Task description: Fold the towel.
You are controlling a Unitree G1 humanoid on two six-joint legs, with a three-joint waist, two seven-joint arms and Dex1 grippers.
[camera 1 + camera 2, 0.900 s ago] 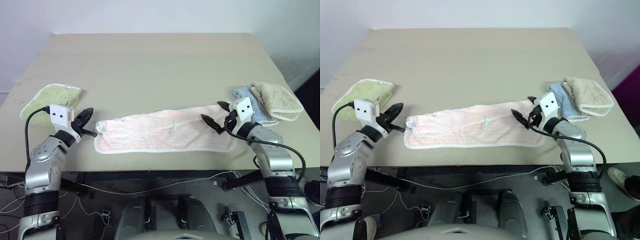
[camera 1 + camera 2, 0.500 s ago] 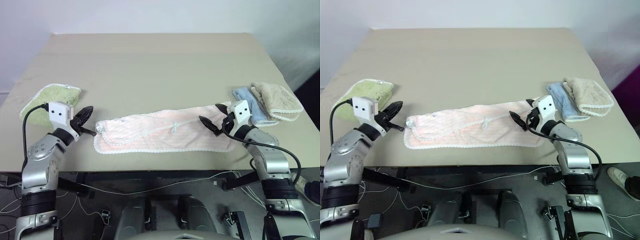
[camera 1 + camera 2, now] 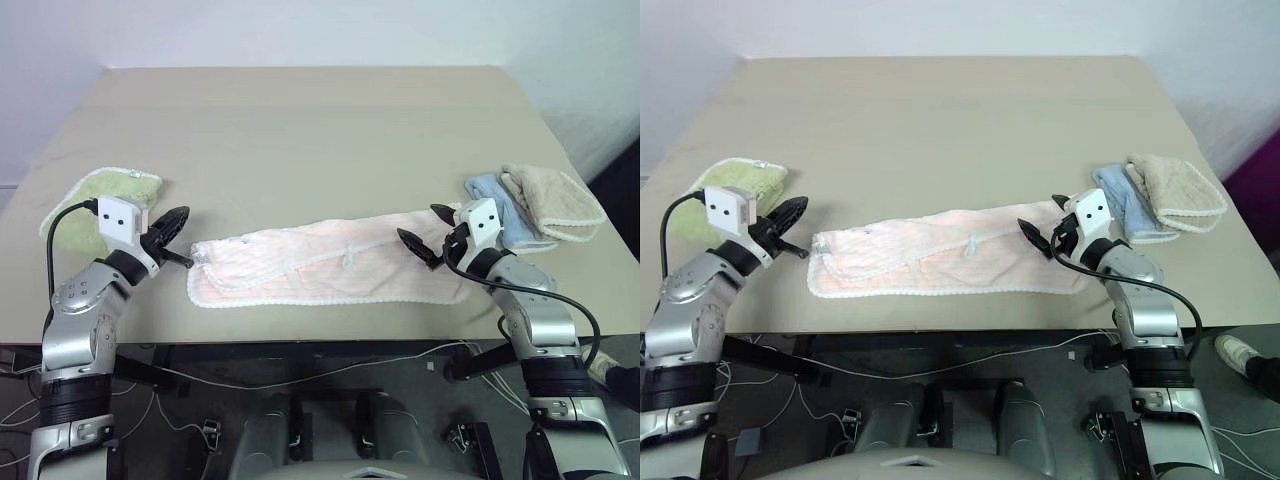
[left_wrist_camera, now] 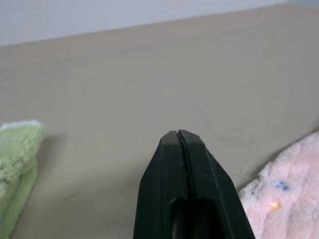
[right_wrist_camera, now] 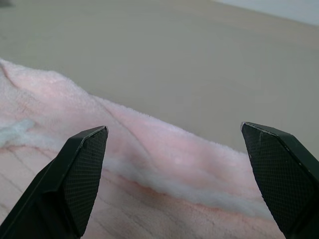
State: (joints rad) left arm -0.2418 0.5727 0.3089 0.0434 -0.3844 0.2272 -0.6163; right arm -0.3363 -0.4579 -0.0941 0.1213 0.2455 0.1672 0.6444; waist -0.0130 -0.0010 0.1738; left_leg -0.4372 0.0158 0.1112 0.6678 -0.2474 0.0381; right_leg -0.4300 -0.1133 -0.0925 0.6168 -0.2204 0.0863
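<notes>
Towel (image 3: 325, 263) between hands, seemingly touching neither.

The towel (image 3: 325, 263) lies mid-table (image 3: 300, 130); one cloth (image 3: 95, 200) lies left of it; two cloths (image 3: 540, 205) right.

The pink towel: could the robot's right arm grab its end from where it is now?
Probably yes. The right gripper hangs open over the near right end of the pink towel, with nothing between them. The blue cloth lies off to its side, out of the way.
</notes>
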